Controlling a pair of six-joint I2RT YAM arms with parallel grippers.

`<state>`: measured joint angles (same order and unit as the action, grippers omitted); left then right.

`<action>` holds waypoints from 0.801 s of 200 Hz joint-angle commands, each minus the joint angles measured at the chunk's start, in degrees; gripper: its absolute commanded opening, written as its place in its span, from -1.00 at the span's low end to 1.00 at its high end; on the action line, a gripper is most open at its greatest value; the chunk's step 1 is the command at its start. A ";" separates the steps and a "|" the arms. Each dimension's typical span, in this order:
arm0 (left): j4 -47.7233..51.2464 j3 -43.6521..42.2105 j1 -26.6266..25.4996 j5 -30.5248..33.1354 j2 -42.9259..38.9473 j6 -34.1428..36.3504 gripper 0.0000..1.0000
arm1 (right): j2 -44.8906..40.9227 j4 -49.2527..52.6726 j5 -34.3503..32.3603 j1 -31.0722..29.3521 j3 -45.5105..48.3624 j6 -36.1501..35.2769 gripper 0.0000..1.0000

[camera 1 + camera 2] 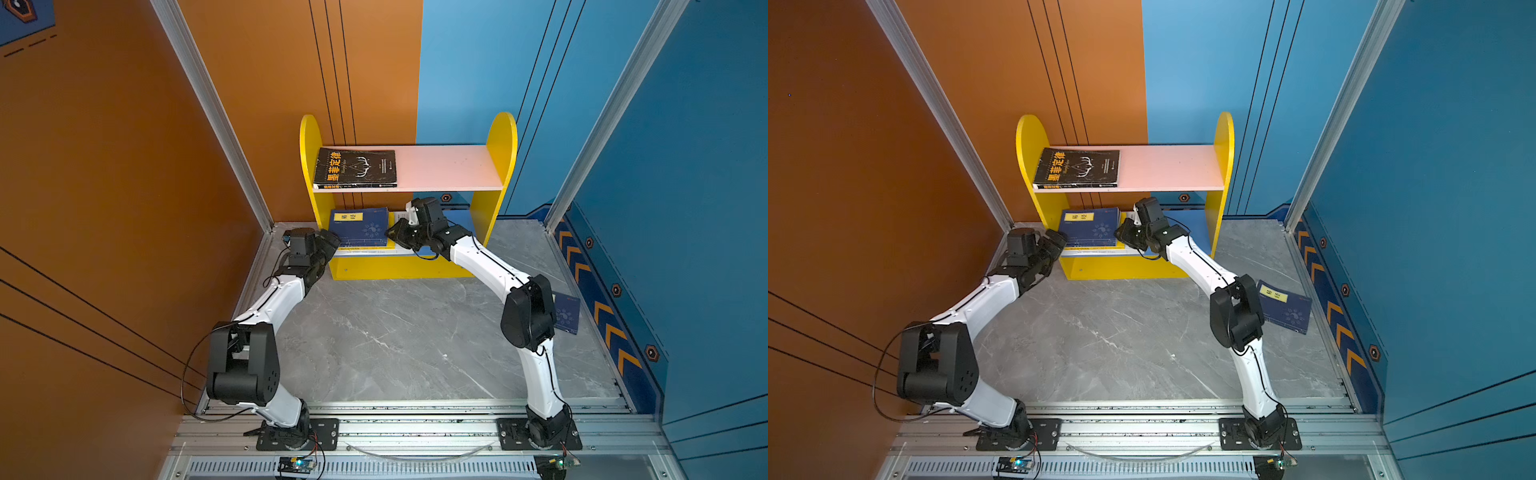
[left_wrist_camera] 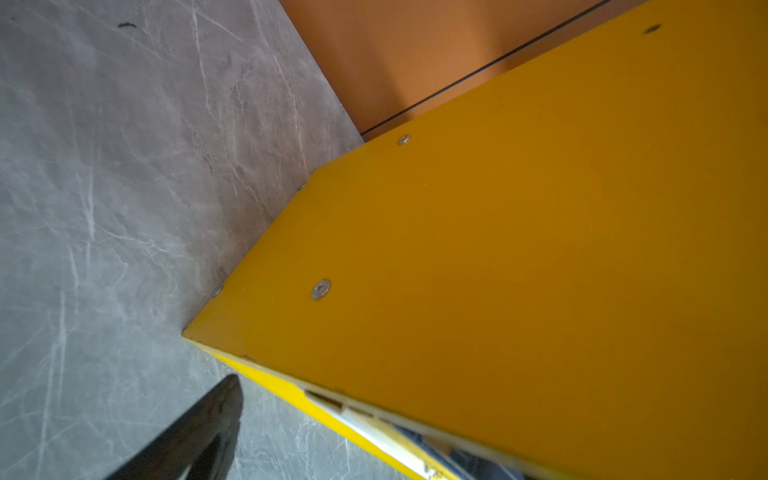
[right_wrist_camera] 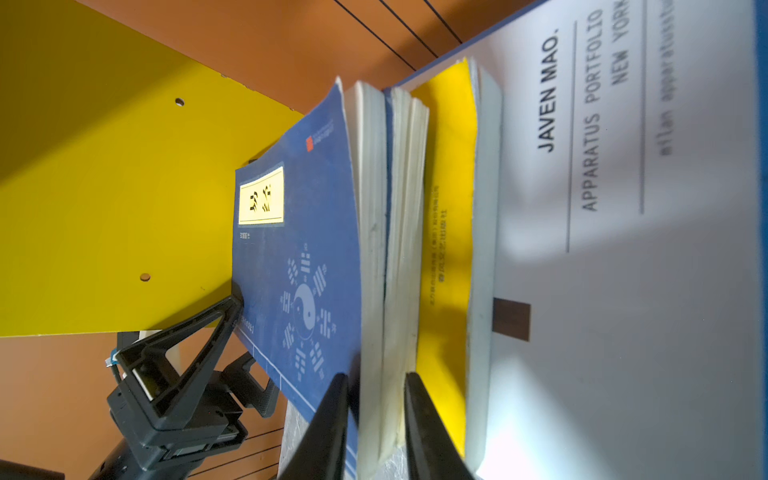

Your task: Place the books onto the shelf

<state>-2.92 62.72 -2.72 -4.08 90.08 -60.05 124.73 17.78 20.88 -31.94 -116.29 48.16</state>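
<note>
The shelf (image 1: 503,137) stands at the back of the table. A black book with orange characters (image 1: 355,168) lies flat on its pink upper board. On the blue lower board, navy books (image 1: 360,228) are stacked on a yellow book (image 3: 449,208) and a large white book (image 3: 623,249). My right gripper (image 3: 374,378) has its jaws slightly apart astride the navy books' page edges, with a thin dark gap beside one finger. My left gripper (image 1: 332,243) is wide open at the shelf's left front corner, one fingertip (image 3: 235,301) touching the top navy cover. Another navy book (image 1: 1285,307) lies on the table at the right.
Orange wall (image 1: 104,166) and an aluminium post (image 1: 216,124) close in on the left, blue wall (image 1: 685,208) on the right. The right arm's elbow (image 1: 528,316) partly covers the loose navy book. The grey marble tabletop (image 1: 395,340) spreads between the arms.
</note>
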 commanded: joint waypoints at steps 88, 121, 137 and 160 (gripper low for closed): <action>-19.62 -3.05 -0.88 -13.87 -5.52 4.80 0.96 | -4.96 5.04 -4.36 -0.44 -2.45 -6.99 -0.03; -21.69 -6.19 -1.06 -18.76 -8.20 5.04 0.96 | -10.54 4.80 -7.92 -1.25 2.46 -8.96 0.33; -20.13 -7.56 -1.00 -19.85 -10.83 5.72 0.96 | -13.35 4.37 -9.89 -1.85 5.57 -9.38 0.48; -13.75 -8.75 -1.21 -20.28 -14.90 8.32 0.96 | -17.67 3.17 -13.17 -3.11 11.48 -9.25 0.57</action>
<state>-19.38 55.13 -3.51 -20.67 79.88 -55.53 111.94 21.87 13.06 -33.56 -109.73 40.21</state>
